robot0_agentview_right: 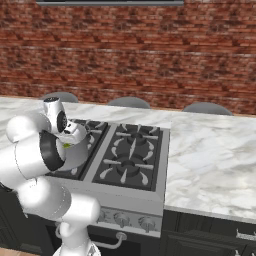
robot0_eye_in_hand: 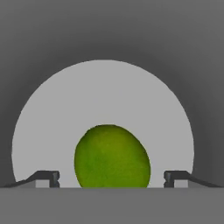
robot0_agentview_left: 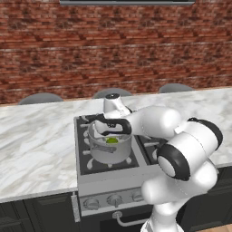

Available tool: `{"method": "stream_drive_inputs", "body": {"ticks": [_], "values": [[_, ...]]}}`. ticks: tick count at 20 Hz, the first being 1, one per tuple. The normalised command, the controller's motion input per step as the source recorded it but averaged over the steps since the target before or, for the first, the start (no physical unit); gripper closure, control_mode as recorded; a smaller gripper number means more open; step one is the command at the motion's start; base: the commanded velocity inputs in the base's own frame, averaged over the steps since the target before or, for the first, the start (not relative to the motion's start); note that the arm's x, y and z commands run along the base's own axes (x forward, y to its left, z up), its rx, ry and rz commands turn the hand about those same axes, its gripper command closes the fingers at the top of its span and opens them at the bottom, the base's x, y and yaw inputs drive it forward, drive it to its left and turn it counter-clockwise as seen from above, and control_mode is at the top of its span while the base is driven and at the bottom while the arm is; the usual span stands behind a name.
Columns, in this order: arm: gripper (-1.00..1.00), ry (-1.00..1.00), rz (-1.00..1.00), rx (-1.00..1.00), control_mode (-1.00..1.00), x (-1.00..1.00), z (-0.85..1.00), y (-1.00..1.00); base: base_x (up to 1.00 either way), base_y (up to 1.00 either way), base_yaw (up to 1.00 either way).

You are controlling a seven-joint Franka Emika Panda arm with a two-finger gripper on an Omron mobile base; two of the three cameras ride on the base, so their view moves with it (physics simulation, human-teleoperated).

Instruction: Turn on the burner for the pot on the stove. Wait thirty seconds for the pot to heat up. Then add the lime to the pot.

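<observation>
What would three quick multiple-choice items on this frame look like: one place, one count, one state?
1. Where is the lime?
A. on the counter
B. inside the pot
C. on the floor

2. How many burners does the stove have?
A. two
B. four
C. six

3. How is the gripper set?
A. open, fingertips apart either side of the lime
B. shut on a knob
C. shut on a pot handle

Key: B, green fruit sits within the pot walls; B, four grated burners show; A, gaps show beside the lime in the hand view.

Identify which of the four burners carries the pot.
The front-left burner of the stove: the pot stands on it with the lime inside; the other three grates are bare.
</observation>
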Motion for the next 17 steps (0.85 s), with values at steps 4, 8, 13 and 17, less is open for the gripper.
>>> {"method": "stream_drive_inputs", "body": {"ticks": [4, 8, 13, 17], "values": [[-1.00, 0.00, 0.00, 0.00, -1.00, 0.00, 0.13, -0.01, 0.00, 0.00, 0.00], [-1.00, 0.00, 0.00, 0.00, -1.00, 0.00, 0.05, 0.00, 0.00, 0.00, 0.00], [-1.00, 0.00, 0.00, 0.00, -1.00, 0.00, 0.34, 0.00, 0.00, 0.00, 0.00], [-1.00, 0.00, 0.00, 0.00, -1.00, 0.00, 0.86, 0.00, 0.00, 0.00, 0.00]]}}
